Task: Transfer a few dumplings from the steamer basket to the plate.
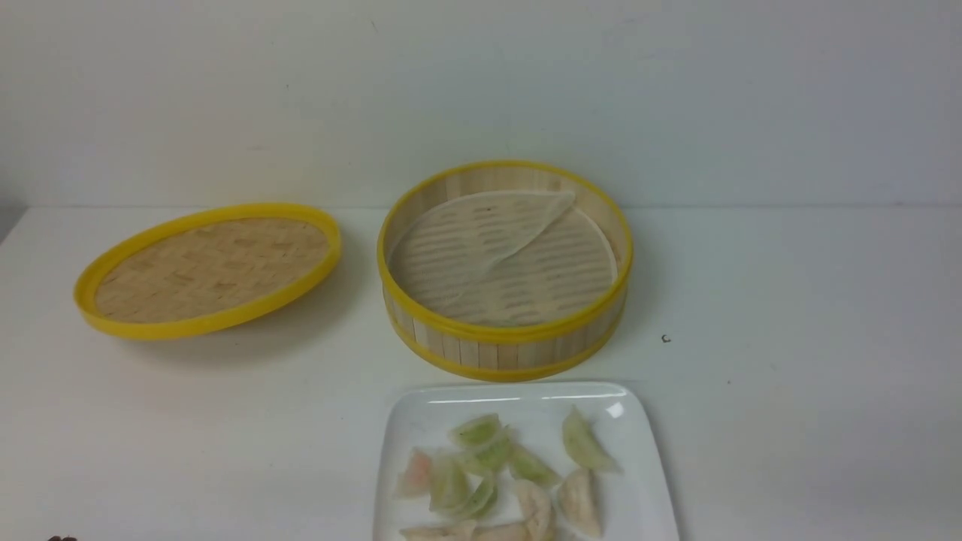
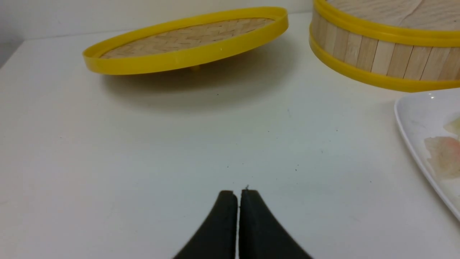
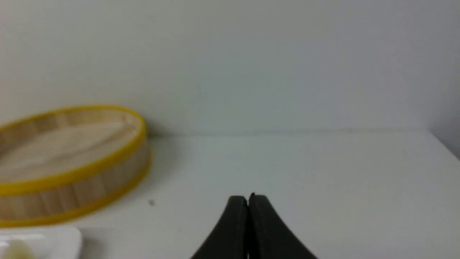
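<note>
The steamer basket [image 1: 505,353] stands mid-table and holds only its white paper liner [image 1: 488,225], folded over at the back. The white plate [image 1: 518,392] lies in front of it. On the plate lie a pale pinkish dumpling [image 1: 415,473], cream-white dumplings [image 1: 580,500] and several pale green crescent ones [image 1: 473,430]. Neither gripper shows in the front view. My left gripper [image 2: 239,192] is shut and empty over bare table, left of the plate [image 2: 413,118] and the pinkish dumpling [image 2: 444,156]. My right gripper [image 3: 248,198] is shut and empty, right of the basket [image 3: 72,190].
The flat yellow-rimmed woven lid [image 1: 207,267] rests tilted on the table left of the basket; it also shows in the left wrist view [image 2: 187,46]. A white wall rises behind the table. A small dark speck [image 1: 665,339] lies right of the basket.
</note>
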{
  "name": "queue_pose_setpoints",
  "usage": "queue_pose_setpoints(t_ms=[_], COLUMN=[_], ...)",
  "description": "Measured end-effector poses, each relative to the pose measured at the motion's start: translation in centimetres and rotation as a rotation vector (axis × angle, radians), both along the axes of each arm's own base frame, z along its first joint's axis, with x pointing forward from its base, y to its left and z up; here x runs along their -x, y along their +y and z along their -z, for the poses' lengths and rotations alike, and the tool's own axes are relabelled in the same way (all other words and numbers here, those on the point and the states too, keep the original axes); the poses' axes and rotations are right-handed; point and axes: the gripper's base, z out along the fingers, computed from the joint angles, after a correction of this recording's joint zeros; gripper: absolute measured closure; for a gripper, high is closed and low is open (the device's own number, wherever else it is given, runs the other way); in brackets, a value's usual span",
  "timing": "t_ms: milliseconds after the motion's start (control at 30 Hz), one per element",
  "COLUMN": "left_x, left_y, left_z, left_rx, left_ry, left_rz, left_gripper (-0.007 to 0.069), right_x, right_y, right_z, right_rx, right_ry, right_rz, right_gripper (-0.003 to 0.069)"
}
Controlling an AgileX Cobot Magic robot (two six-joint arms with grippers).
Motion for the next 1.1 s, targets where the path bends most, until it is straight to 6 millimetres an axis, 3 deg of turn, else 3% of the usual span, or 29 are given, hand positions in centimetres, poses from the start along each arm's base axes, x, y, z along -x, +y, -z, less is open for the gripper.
queue_pose_setpoints(t_ms=[67, 1100], left_x=[0.0, 0.0], left_y=[0.0, 0.0], left_z=[0.0, 0.0], left_rx=[0.0, 0.0], left_ry=[0.0, -0.001], left_rz=[0.0, 0.0], left_gripper=[0.0631, 0.0631], right_x=[-0.2, -0.2], right_y=[-0.2, -0.4], right_z=[2.3, 2.4], right_rx=[-0.006, 0.003], right_ry=[0.078, 0.079], right_rz=[0.043, 0.07], right_gripper=[0.0673, 0.0673])
